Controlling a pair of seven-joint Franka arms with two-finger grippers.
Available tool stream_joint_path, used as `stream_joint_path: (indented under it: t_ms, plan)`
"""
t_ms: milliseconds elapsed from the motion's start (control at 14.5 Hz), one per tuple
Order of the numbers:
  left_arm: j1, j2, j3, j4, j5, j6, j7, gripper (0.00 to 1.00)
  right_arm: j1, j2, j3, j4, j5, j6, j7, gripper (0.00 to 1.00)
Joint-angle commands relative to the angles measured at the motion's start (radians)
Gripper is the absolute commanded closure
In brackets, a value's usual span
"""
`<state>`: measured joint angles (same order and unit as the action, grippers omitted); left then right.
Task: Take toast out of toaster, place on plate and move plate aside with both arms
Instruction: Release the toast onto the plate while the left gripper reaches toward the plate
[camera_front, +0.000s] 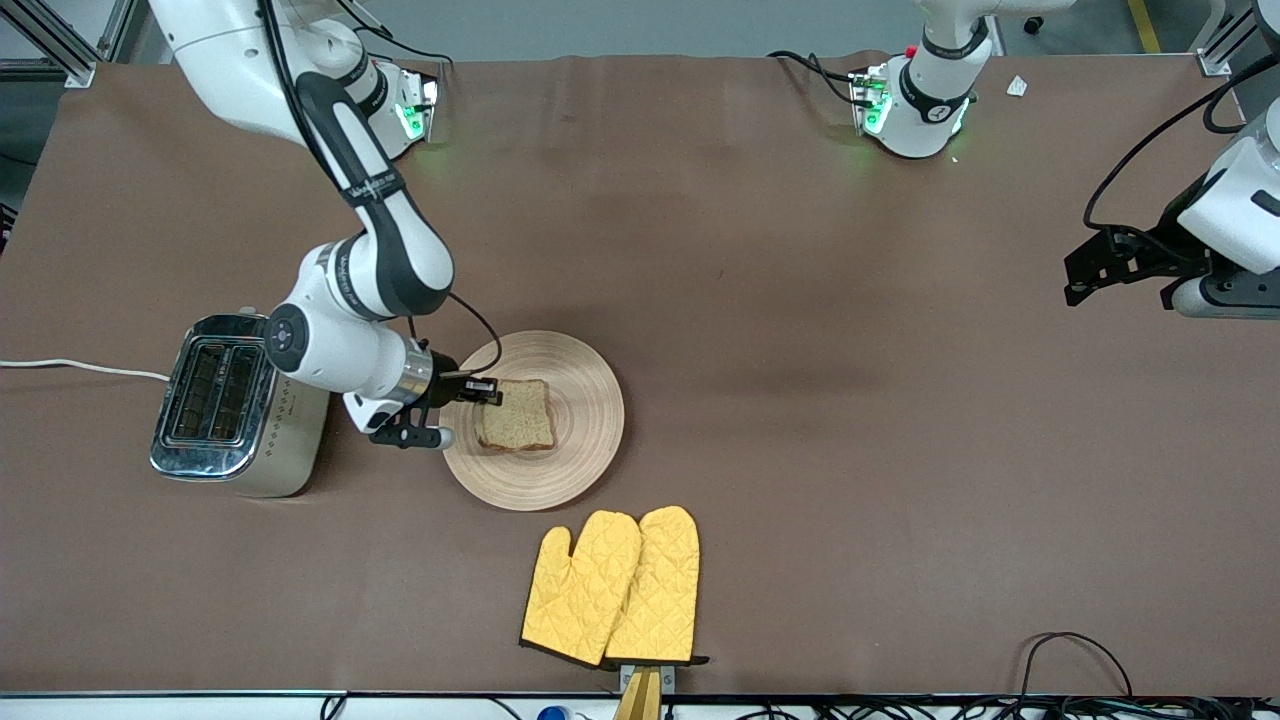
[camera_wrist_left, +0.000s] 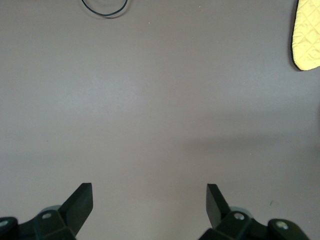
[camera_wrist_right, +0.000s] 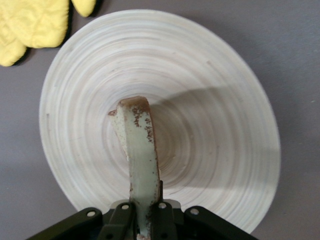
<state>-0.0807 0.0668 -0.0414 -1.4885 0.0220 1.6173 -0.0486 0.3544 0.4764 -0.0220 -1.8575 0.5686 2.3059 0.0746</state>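
Note:
The toast (camera_front: 517, 416), a speckled brown slice, is gripped by one edge in my right gripper (camera_front: 488, 392), which is shut on it. The slice lies over the middle of the round light-wood plate (camera_front: 580, 400); I cannot tell if it touches the plate. In the right wrist view the toast (camera_wrist_right: 137, 150) shows edge-on between the right gripper's (camera_wrist_right: 145, 212) fingers, with the plate (camera_wrist_right: 215, 100) under it. My left gripper (camera_front: 1092, 268) waits open and empty above bare table at the left arm's end. It also shows in the left wrist view (camera_wrist_left: 150, 196).
A chrome toaster (camera_front: 235, 405) stands beside the plate toward the right arm's end. A pair of yellow oven mitts (camera_front: 612, 588) lies nearer the front camera than the plate. A black cable loop (camera_front: 1070, 655) lies at the table's front edge.

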Motion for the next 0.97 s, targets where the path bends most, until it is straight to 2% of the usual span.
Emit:
stream_joint_path:
  t_ms: [0, 276, 345, 414, 483, 552, 897]
  plan:
    - [-0.002, 0.001, -0.008, 0.004, -0.01, -0.023, 0.001, 0.0, -0.018, 0.013, 0.008, -0.006, 0.027, -0.003, -0.029, 0.98]
    - [-0.001, 0.016, -0.009, -0.006, -0.08, -0.086, 0.001, 0.0, -0.06, 0.027, 0.007, -0.048, 0.025, -0.011, -0.052, 0.94]
    - [0.001, 0.027, -0.009, -0.015, -0.117, -0.089, -0.002, 0.0, -0.074, 0.028, 0.007, -0.049, 0.025, -0.022, -0.052, 0.74]
    - [-0.001, 0.033, -0.009, -0.025, -0.141, -0.09, -0.016, 0.0, -0.089, 0.034, 0.007, -0.048, 0.025, -0.043, -0.053, 0.43]
    - [-0.001, 0.05, -0.009, -0.025, -0.157, -0.088, -0.019, 0.0, -0.1, 0.036, 0.007, -0.048, 0.025, -0.049, -0.049, 0.18]
    - [-0.001, 0.073, -0.009, -0.025, -0.181, -0.086, -0.022, 0.0, -0.1, 0.036, 0.007, -0.048, 0.025, -0.049, -0.044, 0.01]
    - [-0.025, 0.192, -0.011, -0.024, -0.235, -0.057, -0.022, 0.0, -0.106, 0.005, -0.035, -0.02, -0.001, -0.16, -0.047, 0.0]
